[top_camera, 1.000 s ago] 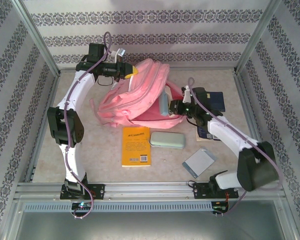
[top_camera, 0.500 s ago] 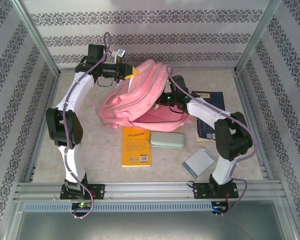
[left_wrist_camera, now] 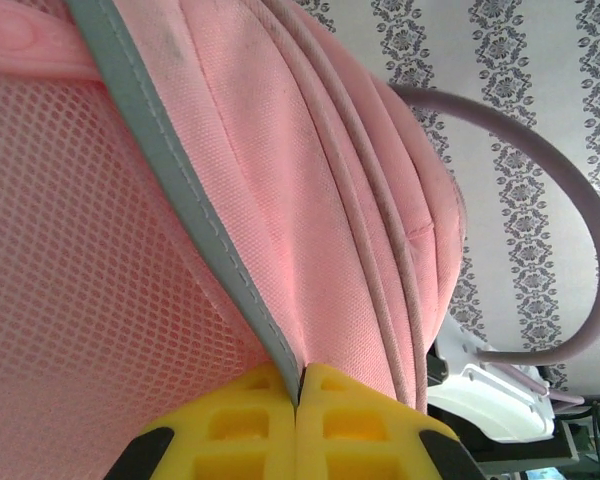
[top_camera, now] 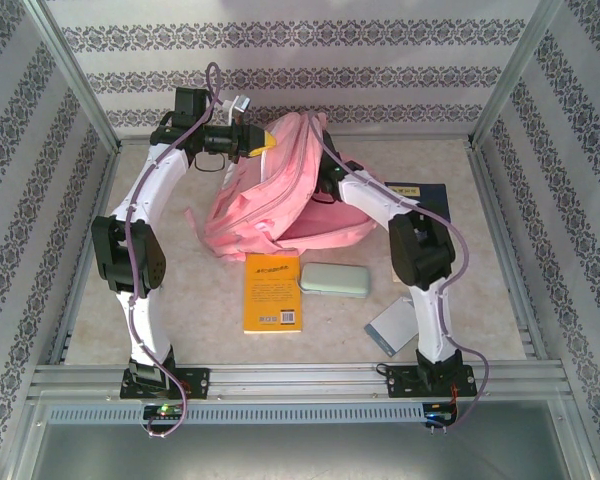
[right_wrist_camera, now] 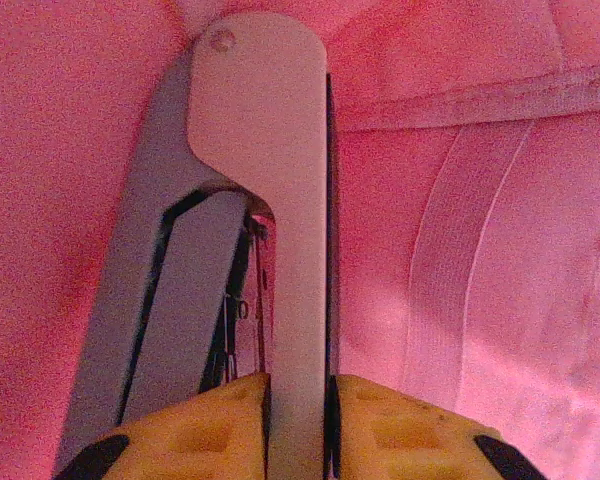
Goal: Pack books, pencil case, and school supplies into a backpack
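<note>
We count two arms, and each has its gripper at the one pink backpack [top_camera: 270, 205], which lies towards the back of the worktop [top_camera: 210, 300] with its mouth facing the right arm.

The left gripper [top_camera: 265, 140] is at the backpack's top left edge. In the left wrist view its yellow fingers [left_wrist_camera: 365, 420] meet with no gap between them, pinching the grey trim [left_wrist_camera: 190, 200] that borders the pink fabric and mesh, so these jaws are fully closed on the backpack's edge.

The right arm reaches into the backpack's mouth. In its wrist view, pink fabric lies all around the right gripper [right_wrist_camera: 298, 385], and one pale grey stapler [right_wrist_camera: 270, 150] stands between the two yellow fingers, pointing away from the camera. The jaws sit close on either side of the stapler's flat upper arm, with a thin dark line down each side. We cannot tell whether they are pressing on it or just clear of it.

Four things lie outside the backpack on the worktop:
- One yellow book [top_camera: 272, 292] lies flat in front of the backpack.
- One mint pencil case [top_camera: 334, 280] is just beside the yellow book's right edge.
- One navy book [top_camera: 432, 200] lies to the right of the backpack, partly covered by the right arm.
- One grey-blue pad [top_camera: 390, 328] lies near the front right, its right side hidden behind that arm.
</note>
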